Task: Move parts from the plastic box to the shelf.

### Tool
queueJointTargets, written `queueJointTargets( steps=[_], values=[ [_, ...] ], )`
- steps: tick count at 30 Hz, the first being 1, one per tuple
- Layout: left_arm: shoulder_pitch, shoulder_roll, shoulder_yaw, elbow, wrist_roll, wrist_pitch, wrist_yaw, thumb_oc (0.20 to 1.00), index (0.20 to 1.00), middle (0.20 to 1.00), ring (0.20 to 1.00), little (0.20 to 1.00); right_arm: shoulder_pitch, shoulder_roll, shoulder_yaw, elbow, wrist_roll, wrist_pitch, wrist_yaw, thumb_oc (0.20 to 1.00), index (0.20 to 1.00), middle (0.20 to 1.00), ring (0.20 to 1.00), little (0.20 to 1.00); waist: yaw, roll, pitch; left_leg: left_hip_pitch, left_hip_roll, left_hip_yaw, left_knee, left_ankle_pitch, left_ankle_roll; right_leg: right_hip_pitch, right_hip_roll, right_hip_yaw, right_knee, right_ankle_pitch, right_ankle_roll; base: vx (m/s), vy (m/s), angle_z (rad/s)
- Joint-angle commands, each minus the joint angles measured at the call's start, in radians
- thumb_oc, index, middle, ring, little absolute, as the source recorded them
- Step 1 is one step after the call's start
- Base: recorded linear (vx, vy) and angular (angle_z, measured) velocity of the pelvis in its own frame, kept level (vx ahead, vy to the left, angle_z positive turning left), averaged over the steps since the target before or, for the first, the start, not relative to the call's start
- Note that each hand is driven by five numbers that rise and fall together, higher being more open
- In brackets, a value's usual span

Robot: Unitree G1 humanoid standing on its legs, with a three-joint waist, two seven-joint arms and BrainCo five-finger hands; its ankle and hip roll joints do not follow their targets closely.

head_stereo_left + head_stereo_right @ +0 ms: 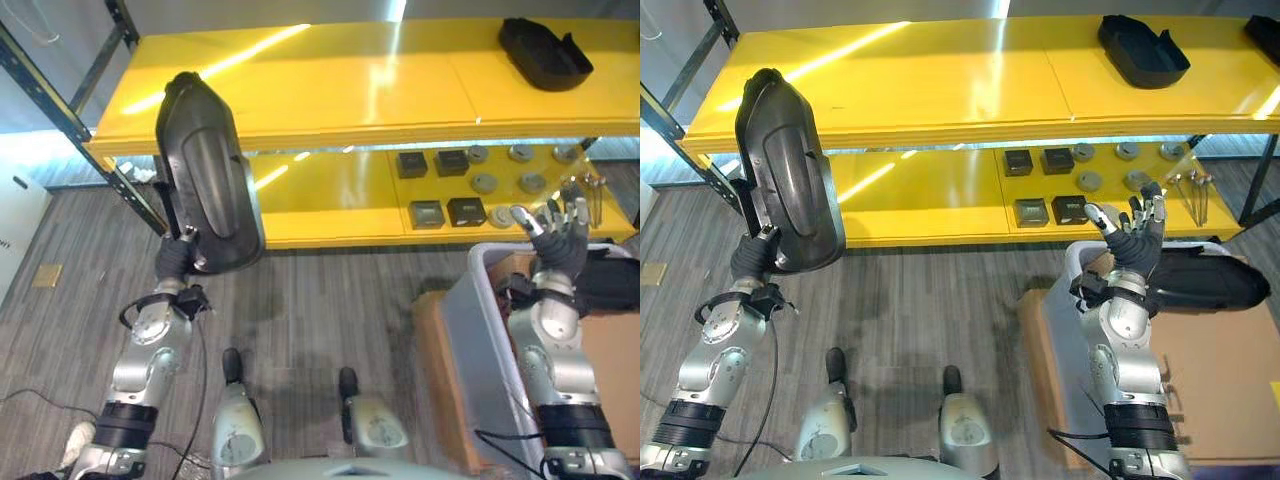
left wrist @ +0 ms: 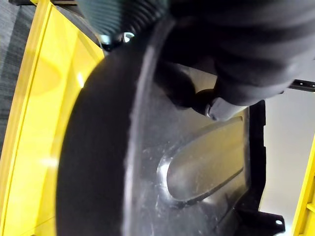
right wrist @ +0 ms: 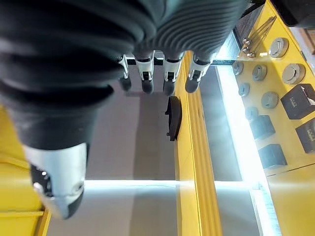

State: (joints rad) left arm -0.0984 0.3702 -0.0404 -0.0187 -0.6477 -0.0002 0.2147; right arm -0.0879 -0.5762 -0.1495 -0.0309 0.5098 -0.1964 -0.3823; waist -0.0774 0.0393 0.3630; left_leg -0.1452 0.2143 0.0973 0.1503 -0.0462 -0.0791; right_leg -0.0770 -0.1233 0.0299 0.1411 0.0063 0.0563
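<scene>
— Left hand (image 1: 178,255)?
— Clamped on the lower edge of a long black moulded part (image 1: 207,175), held upright before the yellow shelf (image 1: 330,80).
— Right hand (image 1: 1132,243)?
— Fingers spread, holding nothing, above the plastic box (image 1: 478,320).

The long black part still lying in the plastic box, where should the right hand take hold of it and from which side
Probably from above, with the open right hand closing across the long black part near its middle. It lies lengthwise over the plastic box, its upper side exposed, while the box wall blocks a lower approach.
</scene>
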Motion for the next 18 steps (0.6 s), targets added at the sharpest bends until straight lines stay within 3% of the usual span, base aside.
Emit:
queueJointTargets(
  steps=[1, 2, 4, 6, 9, 10, 13, 16, 18],
  values=[
    [-0.003, 0.039, 0.05, -0.12, 0.008, -0.103, -0.034, 0.2, 0.2, 0.2, 0.2, 0.2, 0.024, -0.002, -0.004, -0.084, -0.001, -0.093, -0.018, 1.0, 1.0, 1.0, 1.0, 1.0, 0.009, 0.0, -0.054, -0.057, 0.023, -0.002, -0.045, 0.195, -0.041, 0.067, -0.008, -0.09, 0.184, -0.151, 0.042, 0.3, 0.608, -0.58],
    [-0.014, 0.045, 0.043, -0.12, 0.0, -0.092, -0.033, 0.2, 0.2, 0.2, 0.2, 0.2, 0.033, 0.01, -0.007, -0.086, 0.036, -0.082, -0.022, 1.0, 1.0, 1.0, 1.0, 1.0, 0.007, -0.004, -0.045, -0.068, 0.0, 0.001, 0.063, 0.145, -0.034, 0.08, -0.053, -0.09, 0.211, -0.162, 0.06, 0.23, 0.444, -0.23],
    [-0.03, 0.056, 0.034, -0.119, -0.015, -0.085, -0.023, 0.2, 0.2, 0.2, 0.2, 0.2, 0.038, 0.021, -0.008, -0.081, 0.038, -0.083, -0.014, 1.0, 1.0, 1.0, 1.0, 1.0, 0.009, -0.006, -0.046, -0.088, -0.019, 0.007, 0.116, 0.116, -0.024, 0.094, -0.083, -0.093, 0.204, -0.152, 0.077, 0.2, 0.411, -0.04],
    [-0.046, 0.061, 0.02, -0.135, -0.012, -0.056, -0.011, 0.2, 0.2, 0.2, 0.2, 0.2, 0.079, 0.069, 0.002, -0.114, 0.038, -0.105, -0.003, 1.0, 1.0, 1.0, 1.0, 1.0, 0.015, -0.01, -0.04, -0.1, -0.084, 0.013, 0.197, 0.046, 0.013, 0.109, -0.169, -0.11, 0.234, -0.12, 0.09, 0.34, 0.656, 0.14],
    [-0.043, 0.063, 0.018, -0.154, -0.021, -0.04, -0.01, 0.2, 0.2, 0.2, 0.2, 0.2, 0.079, 0.094, 0.005, -0.128, 0.015, -0.117, -0.006, 1.0, 1.0, 1.0, 1.0, 1.0, 0.026, -0.017, -0.04, -0.085, -0.121, 0.022, 0.19, 0.02, 0.046, 0.098, -0.206, -0.116, 0.263, -0.075, 0.088, 0.16, 0.354, -0.07],
    [-0.032, 0.058, 0.017, -0.17, -0.002, -0.035, -0.011, 0.2, 0.2, 0.2, 0.2, 0.2, 0.075, 0.115, 0.015, -0.143, 0.002, -0.086, -0.011, 1.0, 1.0, 1.0, 1.0, 1.0, 0.035, -0.017, -0.041, -0.046, -0.149, 0.044, 0.142, 0.013, 0.076, 0.06, -0.222, -0.126, 0.331, -0.023, 0.094, 0.11, 0.318, -0.59],
    [-0.029, 0.058, 0.009, -0.179, 0.008, -0.043, -0.002, 0.2, 0.2, 0.2, 0.2, 0.2, 0.049, 0.121, 0.037, -0.146, 0.008, -0.102, -0.036, 1.0, 1.0, 1.0, 1.0, 1.0, 0.041, -0.014, -0.041, -0.005, -0.174, 0.058, 0.071, 0.023, 0.096, 0.03, -0.185, -0.131, 0.336, -0.023, 0.095, 0.03, 0.185, -0.56],
    [-0.061, 0.045, -0.025, -0.172, 0.021, -0.085, 0.026, 0.2, 0.2, 0.2, 0.2, 0.2, -0.018, 0.137, 0.107, -0.139, 0.061, -0.115, 0.008, 1.0, 1.0, 1.0, 1.0, 1.0, 0.046, -0.017, -0.017, 0.059, -0.202, 0.091, -0.061, 0.048, 0.106, -0.049, -0.071, -0.163, 0.233, -0.016, 0.095, -0.1, 0.072, -0.49],
    [-0.074, 0.04, -0.036, -0.17, 0.031, -0.101, 0.032, 0.2, 0.2, 0.2, 0.2, 0.2, -0.047, 0.131, 0.123, -0.134, 0.063, -0.131, 0.037, 1.0, 1.0, 1.0, 1.0, 1.0, 0.057, -0.027, -0.01, 0.065, -0.21, 0.096, -0.088, 0.057, 0.105, -0.046, -0.029, -0.183, 0.149, -0.021, 0.092, -0.12, -0.097, -0.4]
  ],
)
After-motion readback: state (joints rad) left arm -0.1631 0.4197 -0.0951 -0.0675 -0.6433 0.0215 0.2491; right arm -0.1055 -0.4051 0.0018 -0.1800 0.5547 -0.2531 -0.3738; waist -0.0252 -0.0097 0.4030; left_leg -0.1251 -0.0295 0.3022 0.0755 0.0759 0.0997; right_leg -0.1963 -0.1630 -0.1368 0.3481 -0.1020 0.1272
